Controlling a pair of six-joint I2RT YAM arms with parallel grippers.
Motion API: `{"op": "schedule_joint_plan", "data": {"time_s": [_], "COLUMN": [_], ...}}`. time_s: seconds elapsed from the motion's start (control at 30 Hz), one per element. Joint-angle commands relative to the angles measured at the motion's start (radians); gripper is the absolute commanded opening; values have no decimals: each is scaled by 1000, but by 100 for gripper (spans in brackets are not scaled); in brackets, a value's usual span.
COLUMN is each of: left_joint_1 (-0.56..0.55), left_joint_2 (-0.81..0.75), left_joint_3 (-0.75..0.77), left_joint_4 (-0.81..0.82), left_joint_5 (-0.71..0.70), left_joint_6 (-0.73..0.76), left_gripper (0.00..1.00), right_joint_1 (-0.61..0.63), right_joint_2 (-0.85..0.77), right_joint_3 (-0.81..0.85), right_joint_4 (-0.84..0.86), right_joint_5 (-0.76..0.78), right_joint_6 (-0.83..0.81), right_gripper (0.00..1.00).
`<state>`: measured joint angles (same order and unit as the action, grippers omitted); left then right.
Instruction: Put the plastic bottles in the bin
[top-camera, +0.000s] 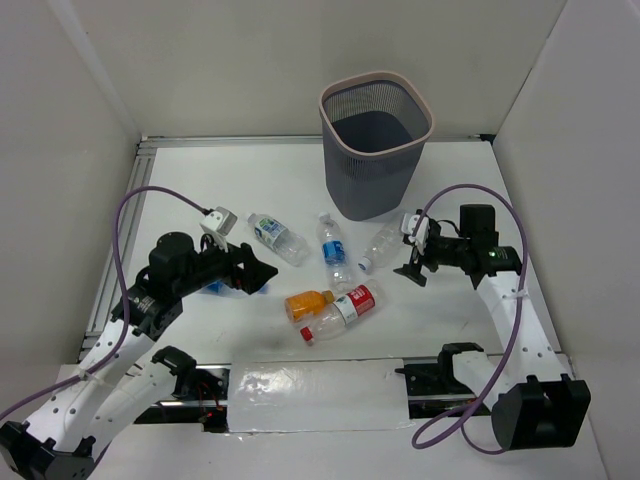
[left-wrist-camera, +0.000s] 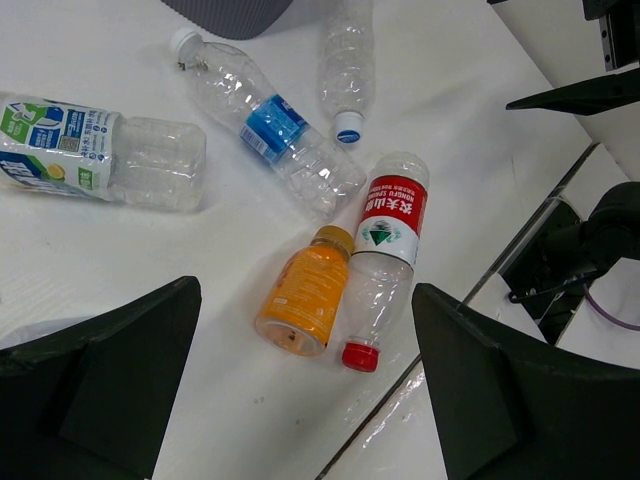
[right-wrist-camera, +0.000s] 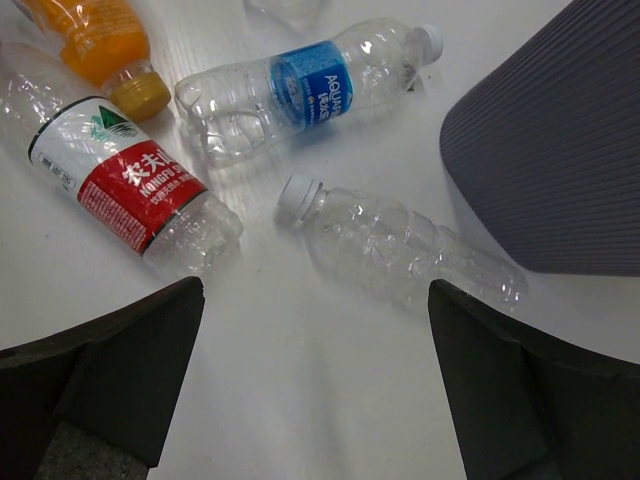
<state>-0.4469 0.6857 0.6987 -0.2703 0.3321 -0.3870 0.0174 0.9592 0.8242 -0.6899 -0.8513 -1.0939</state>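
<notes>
Six plastic bottles lie on the white table in front of the bin (top-camera: 372, 180). They are a green-and-blue labelled one (top-camera: 275, 238), two blue-labelled ones (top-camera: 335, 252), a clear unlabelled one (top-camera: 381, 244), an orange-drink one (top-camera: 309, 303) and a red-labelled, red-capped one (top-camera: 346, 309). My left gripper (top-camera: 262, 275) is open and empty, left of the orange bottle (left-wrist-camera: 305, 295) and the red-labelled bottle (left-wrist-camera: 390, 235). My right gripper (top-camera: 412, 262) is open and empty, just right of the clear bottle (right-wrist-camera: 400, 245), next to the bin's wall (right-wrist-camera: 550, 160).
A blue-labelled bottle lies under the left gripper, mostly hidden. A shiny plastic-covered strip (top-camera: 315, 395) runs along the table's near edge between the arm bases. White walls close in the table on the left, right and back.
</notes>
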Motion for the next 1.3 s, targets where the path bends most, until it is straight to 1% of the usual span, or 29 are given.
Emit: {"op": "schedule_joint_plan", "data": {"time_s": [0.0,0.07,0.17,0.2,0.23,0.33,0.43,0.47,0.53,0.57,0.6,0.7,0.8,0.83,0.97,1.07,1.1,1.27], "left_joint_1": [-3,-3,-3,-3,-3,-3,-3,-3,-3,-3,-3,-3,-3,-3,-3,-3,-3,-3], "left_joint_2": [-2,-2,-2,-2,-2,-2,-2,-2,8,8,8,26,50,63,74,74,83,92], "left_joint_3": [45,45,45,45,45,45,45,45,45,45,45,45,55,55,55,55,55,55], "left_joint_4": [28,28,28,28,28,28,28,28,28,28,28,17,8,8,-1,-1,-1,-1], "left_joint_5": [25,25,34,35,35,35,35,35,35,35,35,24,24,24,33,42,42,51], "left_joint_6": [31,31,31,31,31,31,31,31,31,31,31,31,31,31,31,31,31,31], "left_gripper": [100,100,100,100,100,100,100,100,100,100,100,100,100,100,100,100,100,100], "right_joint_1": [16,16,29,38,38,61,99,99,131,144,159,226,289,318,360,398,398,418], "right_joint_2": [22,39,81,81,107,136,148,160,171,183,197,233,282,295,361,375,387,458], "right_joint_3": [4,4,4,4,13,13,13,13,13,13,4,4,4,4,23,10,1,1], "right_joint_4": [59,59,59,59,59,59,75,93,113,113,134,173,207,217,204,256,272,340], "right_joint_5": [-8,3,17,30,43,63,107,136,168,217,247,365,447,458,459,497,539,642], "right_joint_6": [-20,-20,-50,-73,-86,-106,-119,-119,-129,-129,-145,-182,-219,-240,-303,-343,-353,-457], "right_gripper": [100,100,91,86,84,77,74,74,78,82,89,93,93,94,94,94,94,94]}}
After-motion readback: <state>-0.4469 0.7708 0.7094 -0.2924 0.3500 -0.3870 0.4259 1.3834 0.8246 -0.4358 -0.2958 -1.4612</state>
